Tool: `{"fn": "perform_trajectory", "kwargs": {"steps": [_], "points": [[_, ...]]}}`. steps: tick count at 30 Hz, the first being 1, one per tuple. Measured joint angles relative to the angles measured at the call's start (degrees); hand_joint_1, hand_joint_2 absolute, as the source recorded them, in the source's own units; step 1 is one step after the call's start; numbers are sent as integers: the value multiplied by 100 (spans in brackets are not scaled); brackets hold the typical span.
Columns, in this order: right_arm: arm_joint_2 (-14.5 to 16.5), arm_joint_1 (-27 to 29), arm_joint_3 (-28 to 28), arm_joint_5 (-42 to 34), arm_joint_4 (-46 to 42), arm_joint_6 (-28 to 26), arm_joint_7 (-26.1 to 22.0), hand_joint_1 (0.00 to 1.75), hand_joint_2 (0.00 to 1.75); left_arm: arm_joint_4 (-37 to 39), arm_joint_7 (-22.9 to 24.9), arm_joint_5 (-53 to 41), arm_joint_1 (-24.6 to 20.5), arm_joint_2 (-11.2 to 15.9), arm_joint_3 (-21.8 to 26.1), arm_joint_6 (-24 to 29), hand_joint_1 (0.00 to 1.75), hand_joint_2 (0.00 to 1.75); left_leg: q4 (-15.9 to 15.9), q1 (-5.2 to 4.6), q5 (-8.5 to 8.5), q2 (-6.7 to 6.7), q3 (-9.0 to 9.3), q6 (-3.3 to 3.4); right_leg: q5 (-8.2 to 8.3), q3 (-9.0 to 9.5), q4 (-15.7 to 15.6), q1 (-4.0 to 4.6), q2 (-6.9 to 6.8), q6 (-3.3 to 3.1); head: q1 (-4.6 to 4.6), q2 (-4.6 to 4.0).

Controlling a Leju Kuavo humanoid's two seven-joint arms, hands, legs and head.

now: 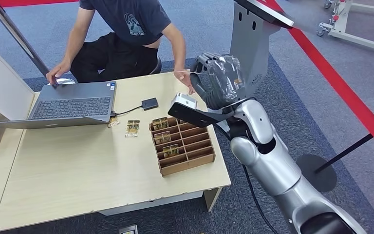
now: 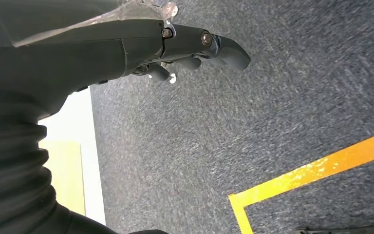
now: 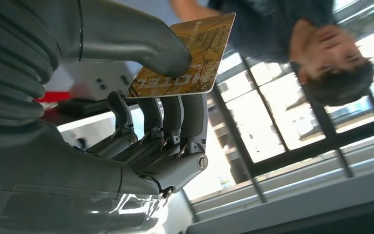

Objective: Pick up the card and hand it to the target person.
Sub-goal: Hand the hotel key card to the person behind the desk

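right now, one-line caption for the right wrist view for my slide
Right hand pinches a gold card and holds it up toward the seated person.

Glossy printed card [image 3: 185, 58], wooden slotted tray [image 1: 187, 151], matt pale tabletop [image 1: 78, 180] (wood-look), rough carpet [image 2: 272, 87]

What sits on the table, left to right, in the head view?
Laptop → loose card → black box → card rack, then the right hand holding the card out.
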Motion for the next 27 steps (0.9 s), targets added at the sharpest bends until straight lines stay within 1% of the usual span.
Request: {"fn": "perform_trajectory", "kwargs": {"steps": [3, 8, 10, 13, 14, 15, 16, 17, 18, 19, 20, 21, 25, 27], "points": [[229, -223, 112, -299, 596, -176, -392, 133, 175, 0, -49, 0, -54, -13, -34, -56, 0, 175, 0, 1, 1, -3, -2, -1, 0, 0, 2, 0, -1, 0, 0, 0], [676, -573, 265, -596, 1888, -513, -1044, 133, 175, 0, -60, 0, -129, -36, -94, -147, 0, 175, 0, 3, 2, -5, -4, -1, 0, -1, 4, 1, -1, 0, 1, 0], [851, -681, 317, -637, 2353, -591, -1203, 133, 175, 0, -40, 0, -151, -39, -127, -175, 0, 175, 0, 4, 2, -6, -5, -2, 0, -2, 4, 1, -1, 0, 1, 0], [1079, -834, 393, -629, 2949, -654, -1309, 133, 175, 0, 0, 3, -162, -40, -156, -199, 0, 175, 0, 4, 1, -5, -6, -2, -1, -3, 4, 2, -1, -1, 1, 0], [1139, -884, 421, -612, 3111, -681, -1322, 143, 175, 0, 5, 5, -163, -40, -162, -207, 0, 175, 0, 4, 1, -5, -6, -2, -1, -4, 4, 2, -1, -1, 1, 0], [1191, -930, 447, -593, 3243, -711, -1330, 133, 175, 0, 5, 8, -162, -40, -167, -214, 0, 175, 0, 4, 1, -5, -6, -2, -1, -4, 4, 2, -1, -1, 0, 0], [1237, -969, 470, -578, 3360, -742, -1336, 108, 175, 0, 5, 13, -160, -40, -171, -227, 0, 175, 0, 4, 1, -5, -7, -2, -2, -4, 4, 2, -1, -1, 1, 0], [1274, -1000, 488, -567, 3458, -767, -1343, 75, 175, 0, 5, 20, -158, -39, -173, -249, 0, 175, 0, 4, 1, -5, -7, -2, -2, -4, 4, 2, -1, -1, 0, 0], [1307, -1028, 504, -567, 3544, -788, -1352, 31, 175, 0, 5, 28, -154, -37, -173, -282, 0, 175, 0, 4, 1, -5, -7, -2, -2, -4, 4, 2, -1, -1, 1, 0], [1336, -1054, 521, -572, 3626, -805, -1362, 8, 175, 0, 4, 37, -150, -32, -172, -323, 0, 175, 0, 4, 1, -5, -7, -2, -2, -4, 4, 1, -1, -1, 1, 0], [1361, -1078, 539, -579, 3699, -816, -1373, 0, 175, 0, 3, 42, -146, -28, -171, -363, 0, 175, 0, 4, 1, -5, -7, -2, -2, -4, 4, 1, -1, -1, 1, 0], [1386, -1100, 557, -585, 3768, -826, -1381, 0, 175, 0, -6, 45, -139, -23, -170, -390, 0, 175, 0, 3, 1, -5, -7, -2, -2, -4, 4, 1, -1, -1, 1, 0], [1464, -1160, 613, -616, 3988, -919, -1388, 0, 175, 0, -67, 40, -90, -10, -171, -279, 0, 0, 1, 3, 1, -5, -5, -2, -1, -5, 3, 1, -1, -1, -1, 0], [1484, -1167, 636, -693, 4048, -974, -1385, 0, 175, 0, -49, 36, -62, -9, -172, -194, 0, 0, 1, 3, 1, -5, -4, -2, -1, -5, 3, 1, -1, -1, 0, 0]]}}
